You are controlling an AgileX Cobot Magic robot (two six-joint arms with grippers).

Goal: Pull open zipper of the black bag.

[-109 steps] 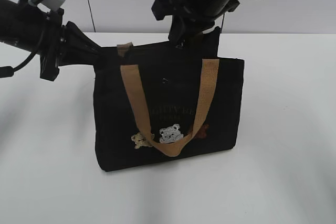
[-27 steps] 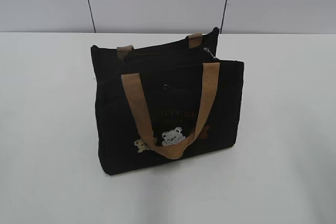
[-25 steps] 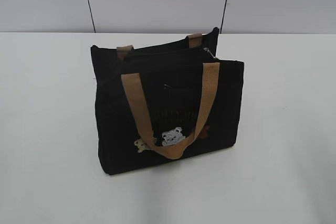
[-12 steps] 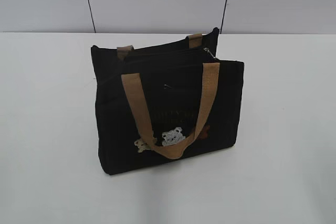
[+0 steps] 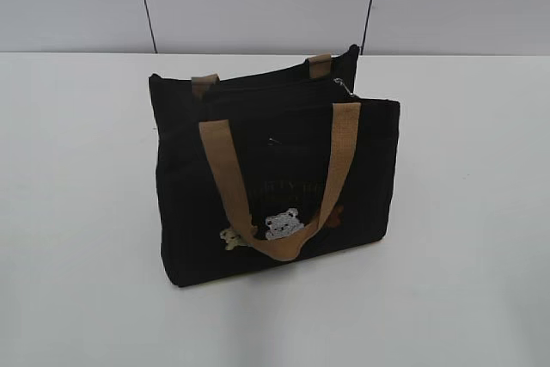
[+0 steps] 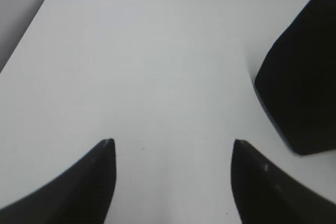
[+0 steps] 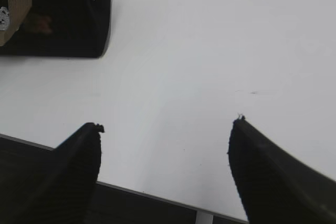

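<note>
Black fabric, the black bag [image 5: 275,182] stands alone, zipper [image 5: 275,90] seemingly pulled; both claws, left gripper [image 6: 173,148] and right gripper [image 7: 167,125], hang spread and empty, well apart from it.

You see the black bag [image 5: 275,182] standing upright on the white table [image 5: 77,212], 2 tan handles [image 5: 279,178], zipper [image 5: 275,92] pull tab [image 5: 344,86] at the right end.

White table [image 5: 77,212] fills the lower three quarters of the exterior frame, back edge against a grey panelled wall. Only thing standing directly on it: the black bag [image 5: 369,169], upright, center frame, slightly left of middle, tan handles draped down its front.
</note>
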